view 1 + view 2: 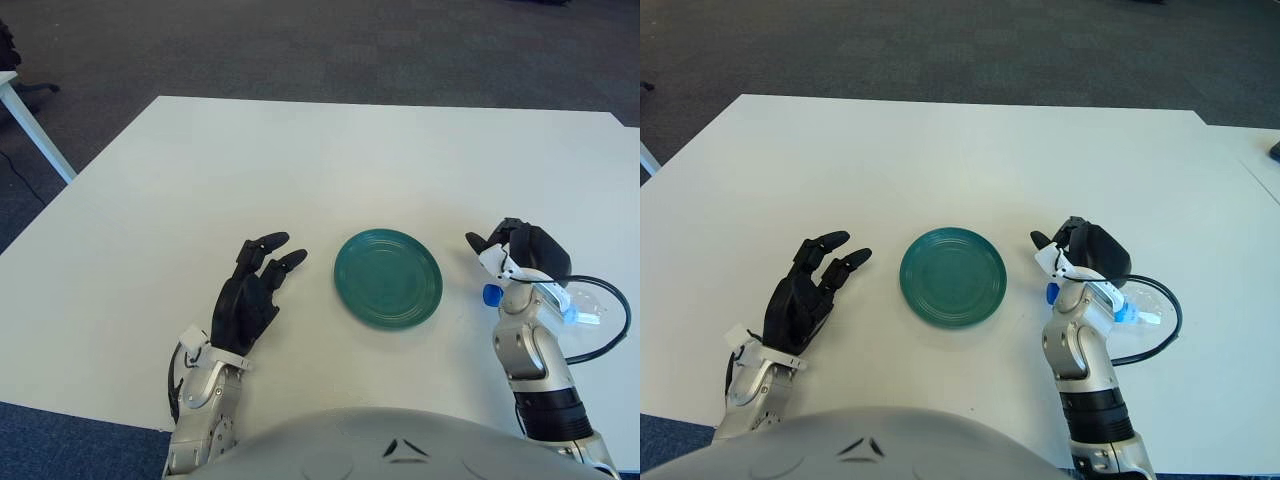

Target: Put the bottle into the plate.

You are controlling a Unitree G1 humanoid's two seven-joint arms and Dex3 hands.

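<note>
The round green plate [388,277] lies flat at the middle of the white table [330,160]. A clear plastic bottle [583,304] with a blue cap [491,294] lies on its side right of the plate, and its middle is hidden behind my right wrist. My right hand [512,247] hovers just beyond the bottle, fingers loosely bent and pointing toward the plate, with nothing in their grasp. My left hand [256,285] shows left of the plate with its fingers spread and holding nothing.
A black cable [612,320] loops from my right forearm over the table beside the bottle. The table's right edge is well away from the bottle. A second white table's leg [35,130] stands at the far left.
</note>
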